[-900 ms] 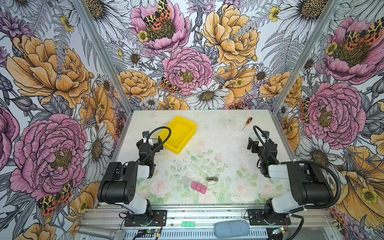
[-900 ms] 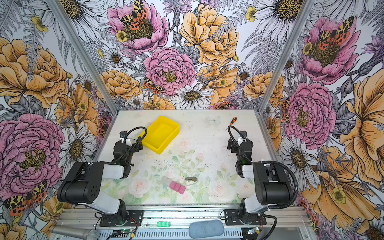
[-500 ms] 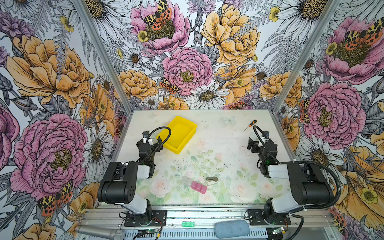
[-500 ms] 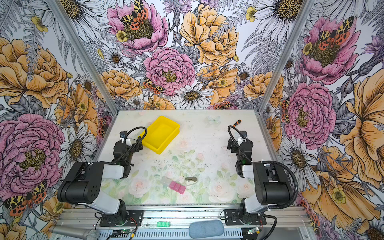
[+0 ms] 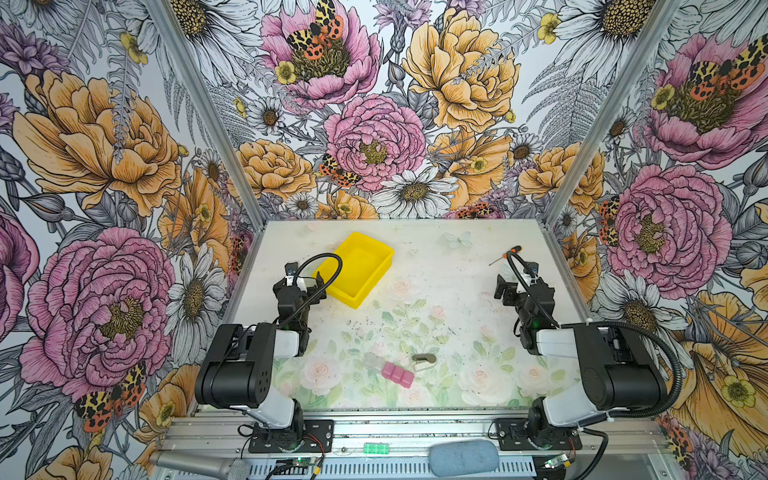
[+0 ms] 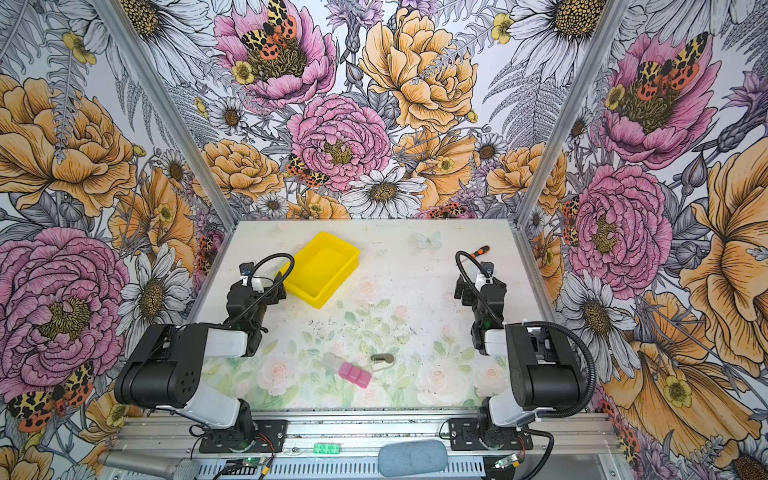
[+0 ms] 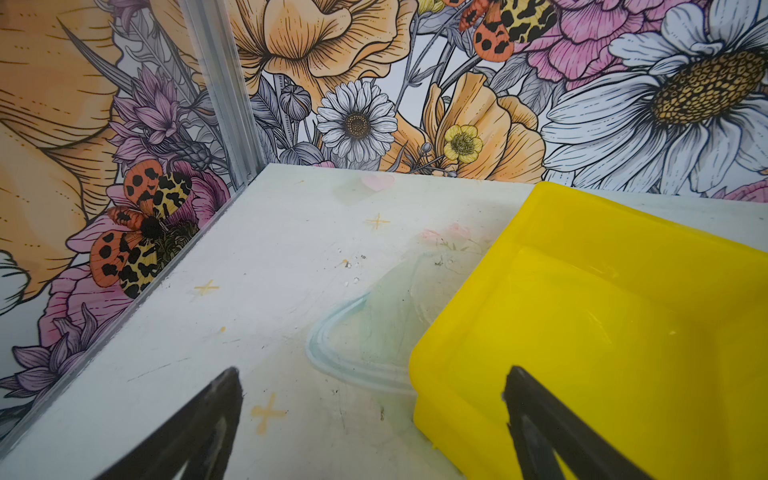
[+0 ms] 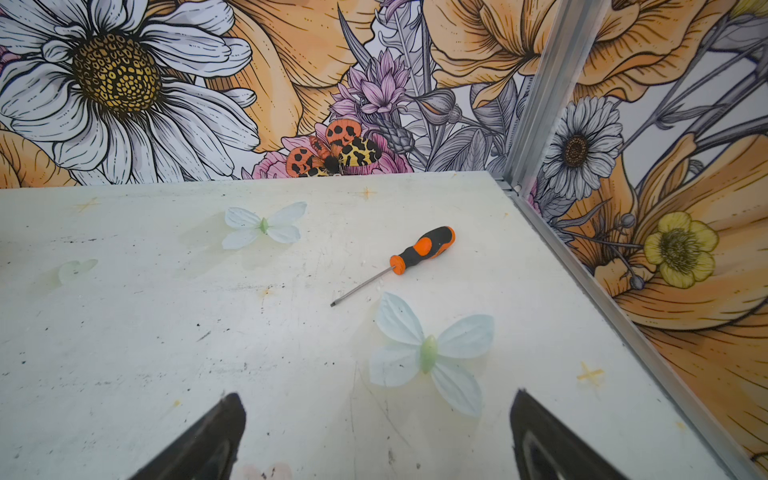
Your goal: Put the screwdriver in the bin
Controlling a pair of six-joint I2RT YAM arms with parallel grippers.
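The step in hand was, by my reading, the approach to the pick: nothing had been lifted yet. The screwdriver (image 8: 394,268) lay flat on the desk (image 8: 124,332) near its far right corner, well apart from the bin (image 5: 360,286), which sat empty on the far left side. The right end effector (image 8: 376,397) was released, jaws spread wide with nothing between them, facing the screwdriver but short of it. The left end effector (image 7: 372,370) was also released, parked at the near corner of the bin (whether 1 finger touched the wall, I could not tell).

The next move probably called for the right arm to reach forward and down, turn so the jaws straddled the thick orange-and-black handle instead of the thin shaft, clench, and then carry it across the desk.

In a top view the right arm's cable (image 6: 467,270) crossed the screwdriver and hid most of its shaft. Both wrist views showed only the fingertips. A small pale item (image 5: 424,360) beside the pink blocks (image 5: 397,374) was too small to identify.
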